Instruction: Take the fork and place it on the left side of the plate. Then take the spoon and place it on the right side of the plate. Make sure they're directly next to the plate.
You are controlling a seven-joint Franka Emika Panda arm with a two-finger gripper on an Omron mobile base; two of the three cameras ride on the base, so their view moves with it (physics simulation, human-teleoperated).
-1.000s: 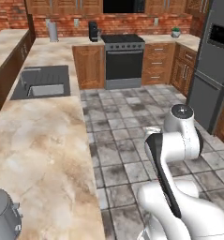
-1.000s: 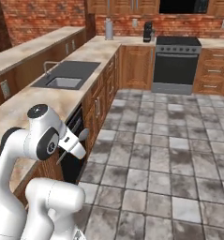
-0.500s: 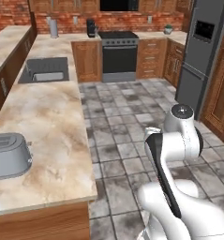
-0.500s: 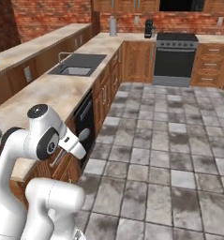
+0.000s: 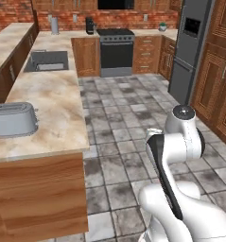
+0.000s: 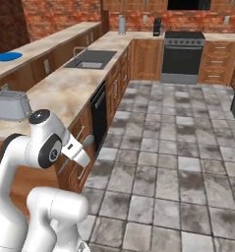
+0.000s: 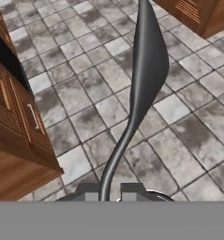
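Observation:
My gripper is shut on the handle of the spoon, a slim grey utensil whose oval bowl points away from the hand over the tiled floor. From the right base camera the gripper sits low in front of the arm, beside the counter's cabinet fronts, with the spoon sticking out of it. The blue plate lies far off on the back left counter. The fork is out of view.
A grey toaster stands near the end of the marble counter. Farther along it is a sink. A stove and a fridge line the far side of the tiled floor.
The whole scene has shifted: the base has driven backward along the counter, bringing the toaster, the counter's end and the blue plate into view. The arm's pose and its grip look unchanged.

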